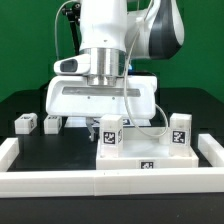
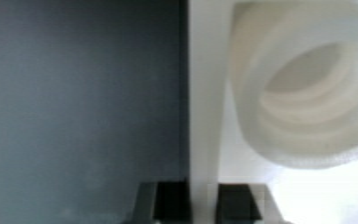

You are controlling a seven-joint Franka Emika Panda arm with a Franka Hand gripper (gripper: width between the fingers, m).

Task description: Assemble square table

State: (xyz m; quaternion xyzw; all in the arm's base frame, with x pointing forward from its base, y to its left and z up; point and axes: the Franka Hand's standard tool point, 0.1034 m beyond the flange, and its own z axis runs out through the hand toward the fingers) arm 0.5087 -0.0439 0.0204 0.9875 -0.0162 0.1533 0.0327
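The square slab (image 1: 140,150) lies flat, two leg blocks (image 1: 110,132) standing upright on it. Whether they are fastened is hard to make out. At the slab's left edge the gripper (image 2: 201,203) pinches a thin white rim, likely the slab's. Beyond the slab, two loose legs (image 1: 25,124) wait, so I judge about half remains.

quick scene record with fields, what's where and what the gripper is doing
gripper: shut on the slab's edge
slab: lying flat on the table, under the arm
legs: four, the upright two seemingly fitted; two at the exterior view's left, two upright nearer the front
wall: low, runs along the front and up both sides
stage: slab gripped, two legs seemingly joined to it
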